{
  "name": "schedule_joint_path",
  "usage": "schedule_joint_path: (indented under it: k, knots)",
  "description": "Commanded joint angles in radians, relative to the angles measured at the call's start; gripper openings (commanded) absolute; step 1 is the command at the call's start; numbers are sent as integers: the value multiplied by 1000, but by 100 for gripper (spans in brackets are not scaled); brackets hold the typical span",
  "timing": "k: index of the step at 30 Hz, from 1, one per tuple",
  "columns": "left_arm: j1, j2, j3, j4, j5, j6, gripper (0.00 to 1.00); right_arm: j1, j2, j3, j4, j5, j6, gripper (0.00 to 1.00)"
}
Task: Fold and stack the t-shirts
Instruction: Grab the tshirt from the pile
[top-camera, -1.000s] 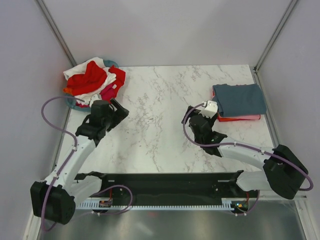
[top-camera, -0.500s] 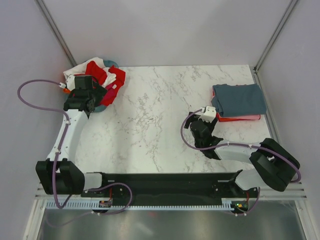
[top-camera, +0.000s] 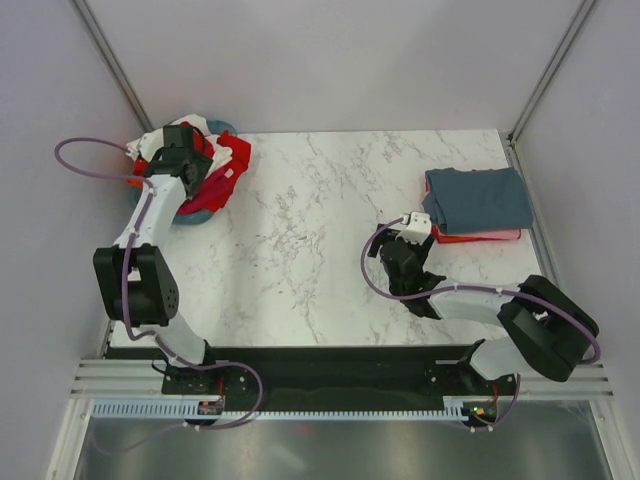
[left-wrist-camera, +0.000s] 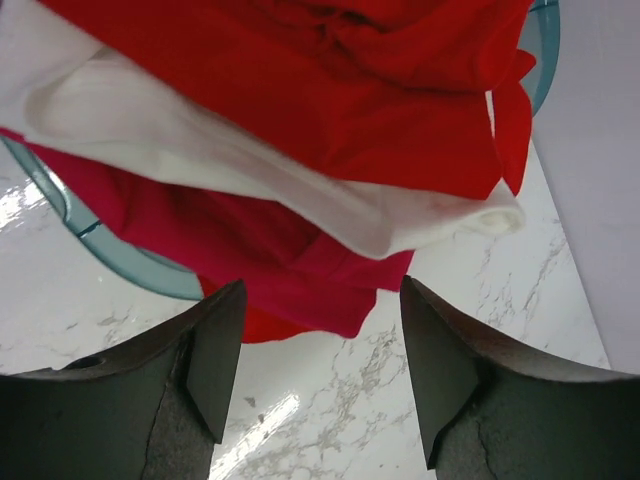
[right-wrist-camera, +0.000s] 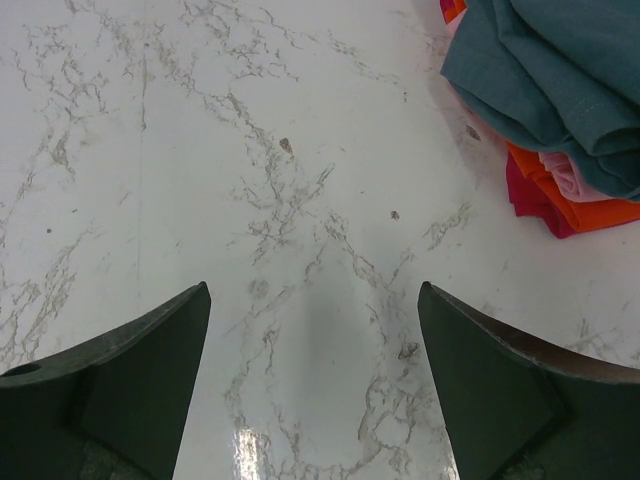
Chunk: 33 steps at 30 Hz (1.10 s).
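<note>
A heap of unfolded t-shirts in red (top-camera: 212, 158), white and magenta fills the teal basket at the far left. In the left wrist view the red shirt (left-wrist-camera: 330, 90) lies over a white one (left-wrist-camera: 200, 150) and a magenta one (left-wrist-camera: 250, 255). My left gripper (top-camera: 178, 165) is open and empty, just over the heap's near edge (left-wrist-camera: 320, 370). A folded stack sits at the right, slate grey-blue shirt (top-camera: 478, 198) on top of coral and magenta ones (right-wrist-camera: 560, 205). My right gripper (top-camera: 398, 262) is open and empty over bare marble (right-wrist-camera: 315, 370), left of the stack.
The round teal basket (left-wrist-camera: 110, 250) stands at the table's far left corner. Grey walls close in the table on three sides. Purple cables loop off both arms. A black rail runs along the near edge (top-camera: 320, 365).
My left arm swung far up and left, from the middle-left of the table to the shirt heap in the basket. My right gripper sank a little beside the folded stack.
</note>
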Motion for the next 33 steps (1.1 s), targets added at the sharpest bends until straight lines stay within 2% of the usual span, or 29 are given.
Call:
schedule_joint_path:
  k: [1,7,12,15,18,19,20,23,24,25,26,27,29,33]
  knots:
    - [0,84,118,55,-19,-29,70,-3,-1,26,16,14,-1,93]
    - [-3,192,229,58,-2,-35,66,-3,-22,12,20,28,2,93]
    - [-3,263,249,58,-40,-58,61,-5,-18,12,21,23,5,93]
    - [-3,304,281,59,-31,-37,54,-5,-19,12,22,25,10,93]
    - [-3,315,293,59,-2,-31,52,-6,-15,17,17,22,10,93]
    - [-2,312,293,59,2,-28,45,-6,-15,18,16,22,10,93]
    - [-5,310,293,59,3,-26,43,-8,-15,20,10,22,10,93]
    - [-6,297,298,76,16,-14,40,-11,-15,24,2,22,14,93]
    - [-6,286,307,78,35,-8,49,-15,-13,24,1,16,16,93]
    - [-6,286,307,78,35,-8,49,-15,-13,24,1,16,19,93]
    - [-8,283,309,82,39,-5,60,-14,-12,26,-3,14,17,93]
    - [-8,280,310,94,64,14,64,-15,-10,29,-4,13,19,93]
    - [-9,281,319,107,107,44,70,-17,-5,29,-7,8,20,93]
    - [-14,303,326,118,148,77,72,-20,5,44,-22,0,22,93]
